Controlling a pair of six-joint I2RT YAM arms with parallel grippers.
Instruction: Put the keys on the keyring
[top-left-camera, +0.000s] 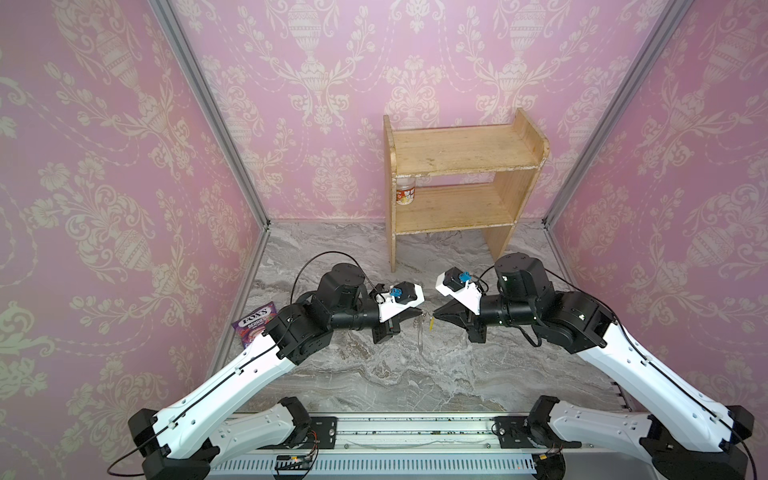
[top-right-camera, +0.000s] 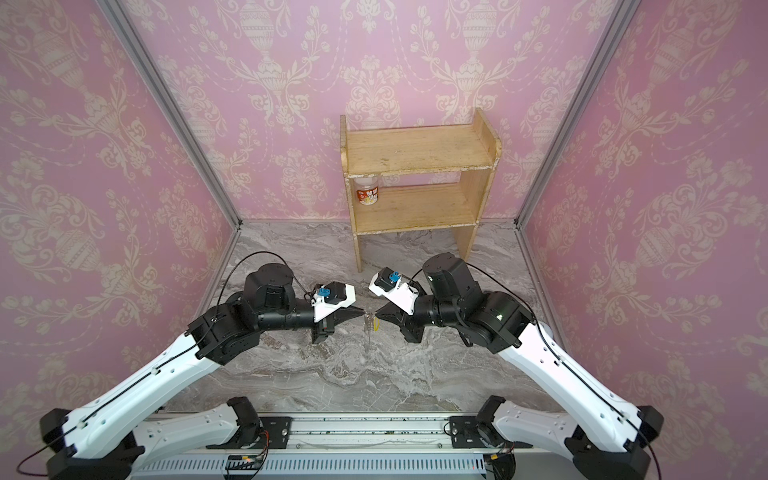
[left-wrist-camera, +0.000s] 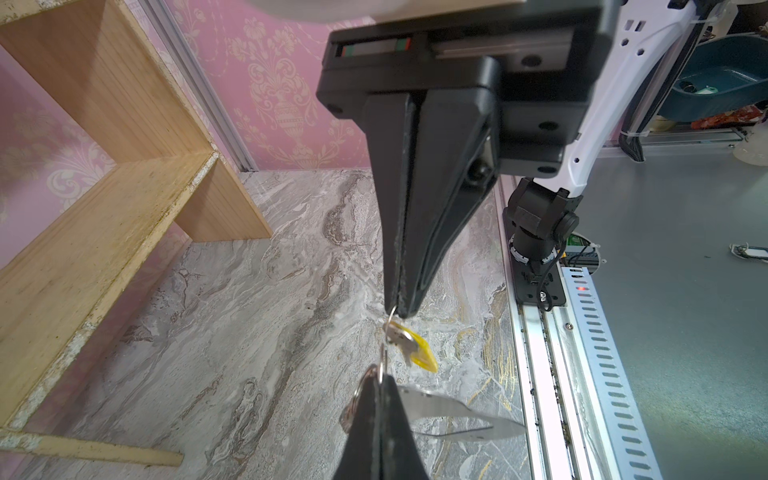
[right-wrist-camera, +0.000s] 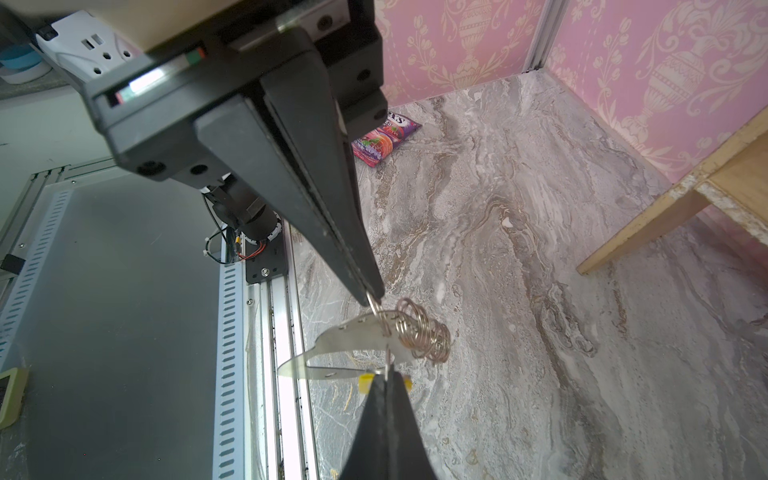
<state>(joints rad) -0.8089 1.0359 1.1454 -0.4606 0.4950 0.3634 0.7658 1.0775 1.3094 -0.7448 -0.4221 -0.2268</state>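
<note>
Left gripper (left-wrist-camera: 380, 380) pinched shut on keyring (left-wrist-camera: 449, 411), right gripper (left-wrist-camera: 401, 309) pinched shut on keys (left-wrist-camera: 409, 345), tips facing, almost touching, over bench (left-wrist-camera: 249, 311) middle

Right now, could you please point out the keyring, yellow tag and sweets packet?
keyring (right-wrist-camera: 353, 337): right wrist view, plate.
yellow tag (left-wrist-camera: 426, 357): left wrist view, body.
sweets packet (top-left-camera: 251, 322): a top view, front.

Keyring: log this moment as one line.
left gripper: shut on keyring | right gripper: shut on keys | both held above table, tips facing | threading: not confirmed
</note>
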